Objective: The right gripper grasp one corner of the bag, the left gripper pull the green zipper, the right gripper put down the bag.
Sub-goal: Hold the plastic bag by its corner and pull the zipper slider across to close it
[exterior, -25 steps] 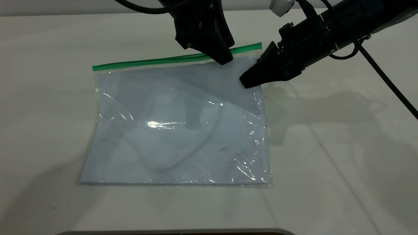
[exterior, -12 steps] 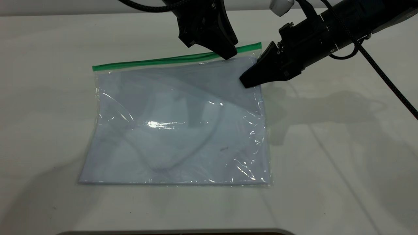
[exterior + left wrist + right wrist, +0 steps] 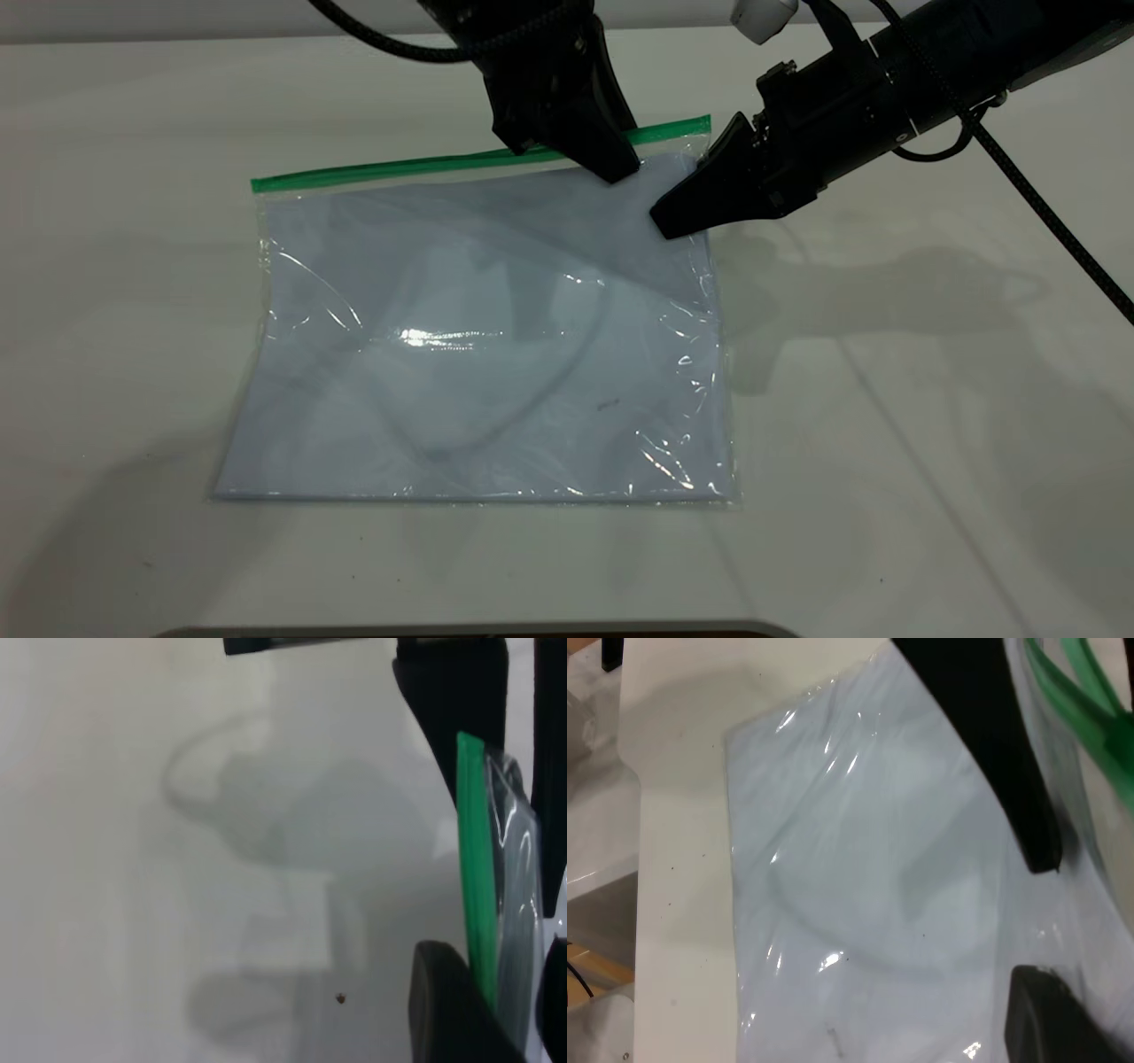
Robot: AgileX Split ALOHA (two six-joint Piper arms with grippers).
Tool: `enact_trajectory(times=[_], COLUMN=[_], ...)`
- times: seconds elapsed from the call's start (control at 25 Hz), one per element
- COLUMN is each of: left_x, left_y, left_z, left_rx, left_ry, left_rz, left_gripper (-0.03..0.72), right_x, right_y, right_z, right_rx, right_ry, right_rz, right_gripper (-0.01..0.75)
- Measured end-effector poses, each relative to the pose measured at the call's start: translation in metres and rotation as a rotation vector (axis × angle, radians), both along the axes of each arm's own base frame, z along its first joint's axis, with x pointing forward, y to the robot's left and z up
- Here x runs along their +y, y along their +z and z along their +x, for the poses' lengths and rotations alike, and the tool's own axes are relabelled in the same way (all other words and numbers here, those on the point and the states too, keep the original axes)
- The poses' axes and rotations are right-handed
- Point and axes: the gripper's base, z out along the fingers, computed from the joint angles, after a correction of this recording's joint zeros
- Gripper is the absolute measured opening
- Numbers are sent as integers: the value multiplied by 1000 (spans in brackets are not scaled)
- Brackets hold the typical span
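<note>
Held up off the white bench (image 3: pixel 886 399) at its far right corner, the bag (image 3: pixel 478 337) shows pale sheets through clear plastic, the green zipper (image 3: pixel 399 168) running along its far long edge. The left hand (image 3: pixel 616 168) points down at that strip toward its right end, fingers straddling the green strip in the left wrist view, not visibly closed on it. The right hand (image 3: pixel 669 221) reaches in from the right, pinching the bag's far right corner between its narrow fingers.
</note>
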Motion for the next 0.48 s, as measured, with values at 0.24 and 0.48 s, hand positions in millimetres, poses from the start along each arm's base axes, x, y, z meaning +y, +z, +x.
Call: enact_trajectory(times=[0.24, 0.48], left_x=[-2, -3], left_y=[1, 4], left_z=[0, 1], left_rx=[-3, -13], left_ry=[-1, -11], left_rz=[-21, -37], left_gripper=[274, 125], right_x=[0, 0], right_y=[0, 0], right_z=[0, 1], right_rx=[0, 0], right_ry=[0, -8], right_rz=[0, 1], right_gripper=[35, 35])
